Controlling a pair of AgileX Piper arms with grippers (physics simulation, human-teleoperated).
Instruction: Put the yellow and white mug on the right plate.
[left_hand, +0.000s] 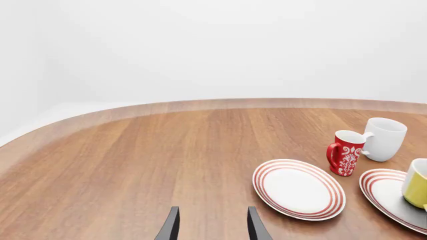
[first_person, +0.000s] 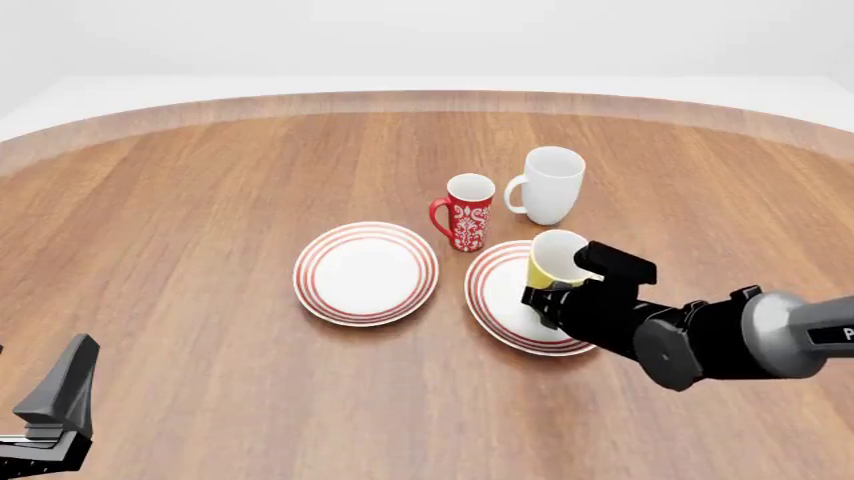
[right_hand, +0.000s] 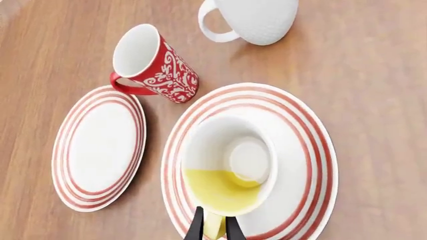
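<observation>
Nearest the front cam, at the lower left corner, sat the left gripper (first_person: 54, 405), low over bare wood & well apart from all the crockery. Its wrist view showed the two dark fingertips (left_hand: 171, 226) spread w/ a clear gap, nothing between them.

Moving right across the wooden table (first_person: 200, 220): the left plate (first_person: 366, 273), white w/ thin red rings, lay flat w/ nothing on it. Just beside its far right edge stood the red patterned mug (first_person: 467, 212), upright, handle toward the left plate. Behind it & a bit further right stood the all-white mug (first_person: 550, 185), also upright, handle facing the red one; whether the two touched couldn't be told.

Next came the right plate (first_person: 501, 295), same ringed pattern, near the left plate but not touching. The yellow and white mug (first_person: 555, 258) was over this plate's right half, white inside facing up; whether its base touched the plate couldn't be told. The right gripper (right_hand: 213, 227) reached in from the right edge, its thin fingers pinched tight on the mug's yellow handle (right_hand: 214, 226), per the right wrist view.
</observation>
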